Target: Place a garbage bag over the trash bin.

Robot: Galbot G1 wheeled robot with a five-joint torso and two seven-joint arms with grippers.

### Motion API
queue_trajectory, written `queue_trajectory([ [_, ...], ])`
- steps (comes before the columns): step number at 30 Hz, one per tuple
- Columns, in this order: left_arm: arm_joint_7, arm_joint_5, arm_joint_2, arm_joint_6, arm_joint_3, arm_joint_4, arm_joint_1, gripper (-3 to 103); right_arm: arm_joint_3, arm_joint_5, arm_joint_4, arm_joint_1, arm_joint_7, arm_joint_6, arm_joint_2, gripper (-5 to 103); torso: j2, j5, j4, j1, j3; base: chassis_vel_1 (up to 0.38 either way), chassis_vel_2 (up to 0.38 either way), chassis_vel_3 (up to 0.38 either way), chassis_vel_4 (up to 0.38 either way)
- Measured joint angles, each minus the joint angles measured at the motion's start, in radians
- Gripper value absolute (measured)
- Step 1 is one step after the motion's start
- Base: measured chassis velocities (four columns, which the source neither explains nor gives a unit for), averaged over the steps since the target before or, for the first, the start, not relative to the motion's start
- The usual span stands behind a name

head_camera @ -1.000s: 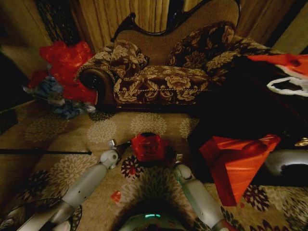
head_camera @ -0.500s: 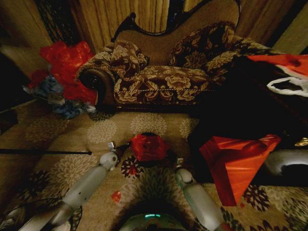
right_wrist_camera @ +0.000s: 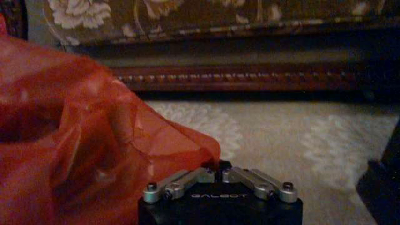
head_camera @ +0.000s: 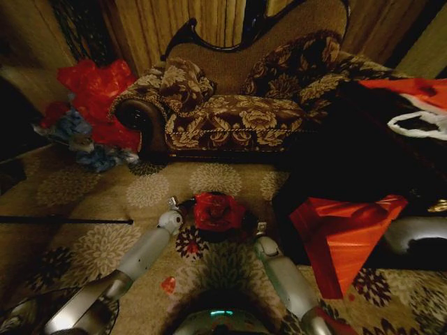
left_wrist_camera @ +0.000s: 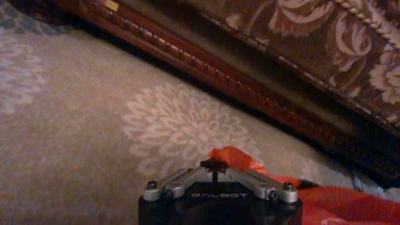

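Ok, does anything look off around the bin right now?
Yes: the garbage bag sits bunched in a crumpled heap on the trash bin, not spread over its rim. Left gripper and right gripper each pinch an edge, jaws shut. A stray red scrap lies on the carpet.

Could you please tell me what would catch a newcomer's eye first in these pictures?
Most striking is the bright red garbage bag bunched over the small black trash bin on the flowered carpet, between the left gripper and the right gripper, whose jaws are both shut on its film. Behind it stands the ornate patterned sofa, and a big angular red stack sits to the robot's right.
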Motion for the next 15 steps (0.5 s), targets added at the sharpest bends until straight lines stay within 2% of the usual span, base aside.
queue_trajectory([
  [13, 0.021, 0.024, -0.037, -0.002, -0.004, 0.085, -0.03, 0, 0.011, -0.016, -0.148, 0.1, -0.024, 0.029, 0.057, 0, 0.0, 0.0002, 0.0002, 0.0, 0.0, 0.0, 0.0, 0.0, 0.0],
  [15, 0.022, 0.024, -0.044, 0.014, -0.006, 0.116, -0.034, 0, 0.014, -0.016, -0.181, 0.117, -0.034, 0.029, 0.064, 0, 0.0, -0.0005, 0.0001, 0.0, 0.0, 0.0, 0.0, 0.0, 0.0],
])
